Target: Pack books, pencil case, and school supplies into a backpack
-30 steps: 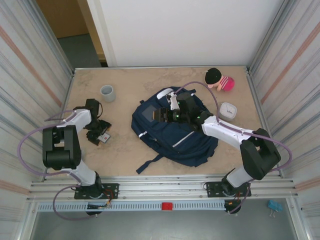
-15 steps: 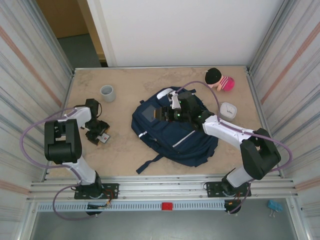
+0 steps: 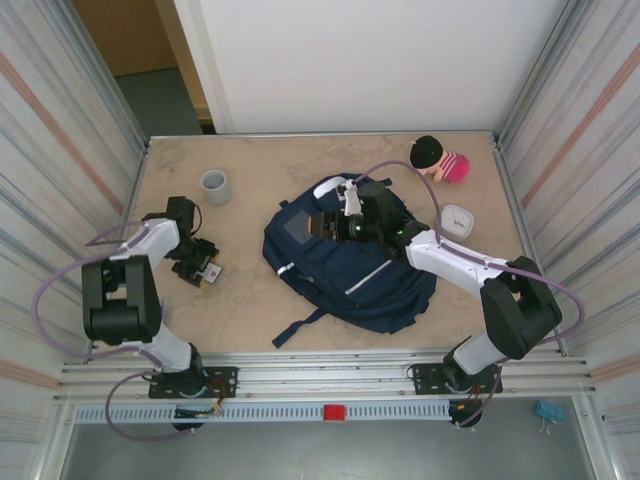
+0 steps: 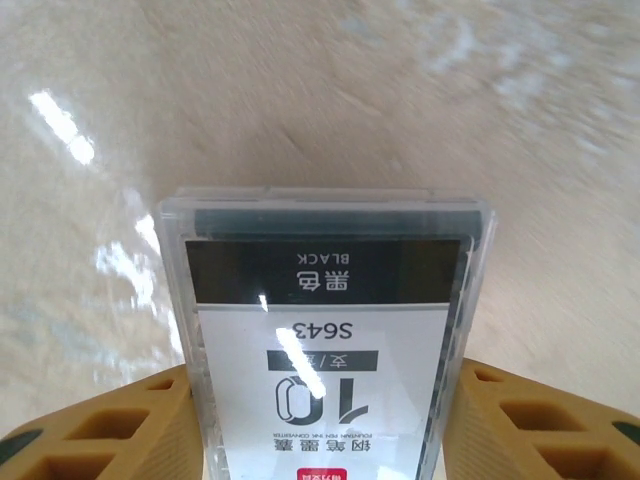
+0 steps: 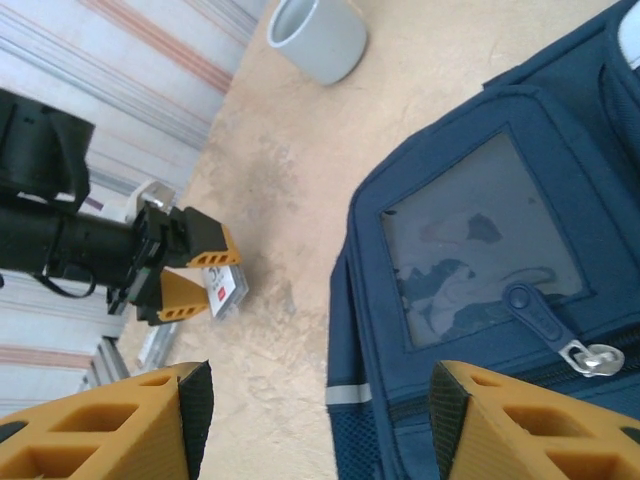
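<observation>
Two hazards are to be reckoned with. The clear plastic box (image 4: 325, 300) (a school supply with a black-and-white label) lies flat on the table (image 3: 250, 320), well left of the backpack (image 3: 350, 280). It is straddled by the left gripper (image 4: 325, 380), whose jaws stand partway closed with the pads right at the box's long sides; whether it is truly clamped cannot be told. Since those sides are smooth and only the near end is covered, the box could be tipped or let slip when lifted. The right gripper (image 5: 318, 400) is held partly open and empty over the backpack's front pocket, whose zip looks shut, so nothing could be put in until an opening is made. A small white square object (image 3: 456, 220) lies on the table just right of the backpack.
</observation>
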Controlling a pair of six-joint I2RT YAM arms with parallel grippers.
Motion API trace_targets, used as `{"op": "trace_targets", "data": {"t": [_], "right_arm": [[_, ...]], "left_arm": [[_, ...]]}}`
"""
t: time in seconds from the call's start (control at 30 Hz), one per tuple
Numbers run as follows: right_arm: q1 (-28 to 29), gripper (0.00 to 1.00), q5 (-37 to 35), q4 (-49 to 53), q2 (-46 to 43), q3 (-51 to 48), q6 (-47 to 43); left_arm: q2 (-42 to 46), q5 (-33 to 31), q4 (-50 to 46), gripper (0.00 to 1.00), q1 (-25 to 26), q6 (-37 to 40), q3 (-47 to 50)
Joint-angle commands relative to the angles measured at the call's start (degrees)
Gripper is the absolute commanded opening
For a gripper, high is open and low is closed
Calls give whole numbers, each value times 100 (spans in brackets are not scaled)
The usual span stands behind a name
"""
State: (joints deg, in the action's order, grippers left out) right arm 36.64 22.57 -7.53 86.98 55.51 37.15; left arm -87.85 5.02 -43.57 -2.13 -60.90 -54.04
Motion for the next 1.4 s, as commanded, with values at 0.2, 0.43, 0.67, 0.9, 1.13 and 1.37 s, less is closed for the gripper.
{"op": "trace_targets", "data": {"t": [0.2,0.43,0.67,0.9,1.13,1.37], "right_arm": [[507,60,439,-810,-160,-422,769],[1013,60,633,-1185,-7,-539,1086],[1333,58,664,-1566,335,-462,1315],[1452,52,694,-2172,765,-416,1772],[1554,49,827,-2414,1118,-191,1956],[1565,42,890,-2761,1426,-88,2221]], "left_arm": [[1835,55,-383,54,1127,-1256,210],[2445,-79,-301,54,1986,-1999,222],[2623,56,176,54,2448,-2573,398],[2725,181,553,53,2646,-2934,528],[2866,261,813,53,2696,-3128,709],[2915,348,1080,52,2735,-3226,790]]}}
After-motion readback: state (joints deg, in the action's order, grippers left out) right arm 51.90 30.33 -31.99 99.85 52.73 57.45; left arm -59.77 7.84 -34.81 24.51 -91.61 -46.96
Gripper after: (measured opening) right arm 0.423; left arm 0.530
